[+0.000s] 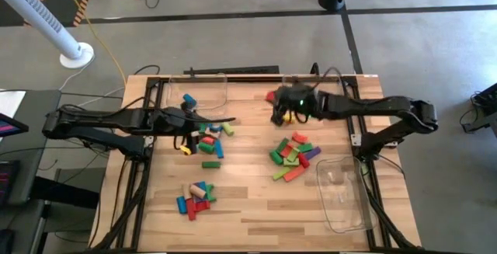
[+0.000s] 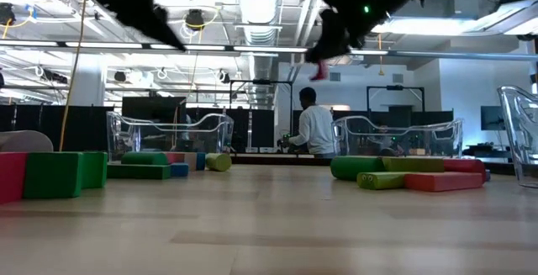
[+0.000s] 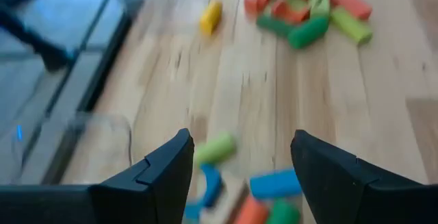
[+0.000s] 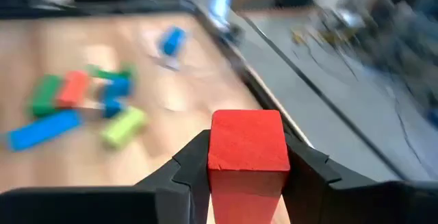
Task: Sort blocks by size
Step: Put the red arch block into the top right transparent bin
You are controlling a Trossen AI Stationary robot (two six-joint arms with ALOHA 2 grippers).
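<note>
Jaws of the right gripper (image 4: 246, 176) clamp a red block (image 4: 246, 148), carried above the table's far edge. Left gripper (image 3: 239, 162) hangs with jaws apart over the left pile (image 1: 208, 139). Step: transport. Next: release from above.

My tabletop (image 1: 248, 207) is pale wood in planks, with a smooth, faintly satin finish. The blocks (image 1: 293, 159) look like painted wood, matt in red, green and blue; the red block (image 4: 246, 157) in my right claw (image 4: 246, 172) shows a flat, slightly grainy face. Both claws are dark and matt, probably plastic, though my left claw (image 3: 239, 176) is blurred. The tray (image 1: 345, 196) is clear, glossy plastic. The frame rails (image 1: 147, 114) look like black metal.
</note>
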